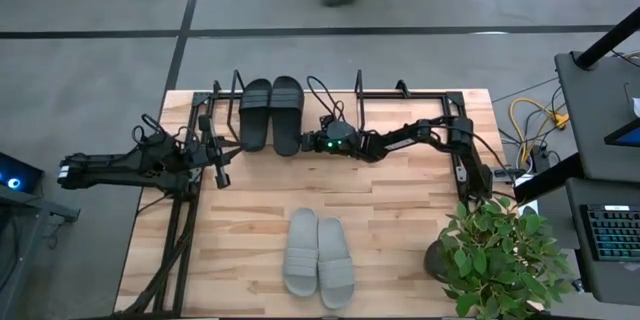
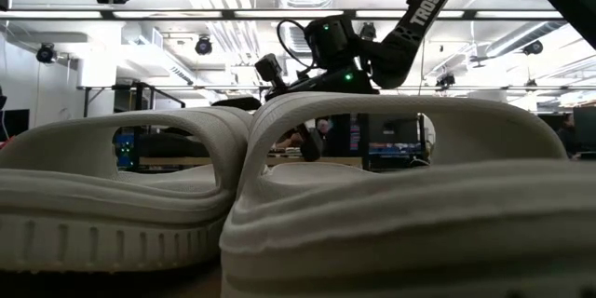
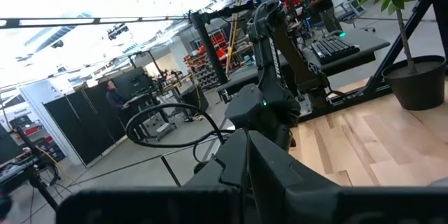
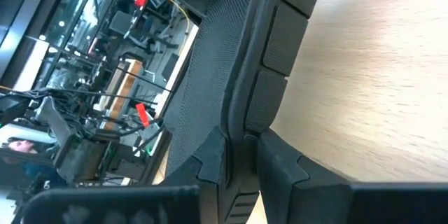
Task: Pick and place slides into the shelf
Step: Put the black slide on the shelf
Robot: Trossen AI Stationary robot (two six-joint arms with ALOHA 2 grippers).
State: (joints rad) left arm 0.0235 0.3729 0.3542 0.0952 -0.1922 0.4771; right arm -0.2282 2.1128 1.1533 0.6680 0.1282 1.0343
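**Black pair in shelf; right claw on black slide; grey pair on tabletop**

The wooden tabletop (image 1: 400,210) carries all task items; the shelf (image 1: 330,100), a black wire frame with upright loops, runs along the far edge of the tabletop; a potted plant (image 1: 495,255) stands at the near right corner.

The right arm (image 1: 440,135) reaches leftward from the right side of the tabletop to the shelf; the left arm (image 1: 130,165) lies along the left edge, extending toward the shelf's left end.

The black slides (image 1: 270,112) lie side by side in the left half of the shelf, touching each other; the grey slides (image 1: 318,252) lie side by side on the tabletop near the front edge, well apart from the shelf; in the low view the grey pair fills the foreground.

The right claw (image 1: 308,143) sits at the near end of the right-hand black slide; in the right wrist view its fingers (image 4: 276,164) are clenched on the edge of that slide, its textured sole against the fingers.

The left claw (image 1: 222,175) hangs just left of the black pair, clenched and holding nothing; it does not touch either slide.
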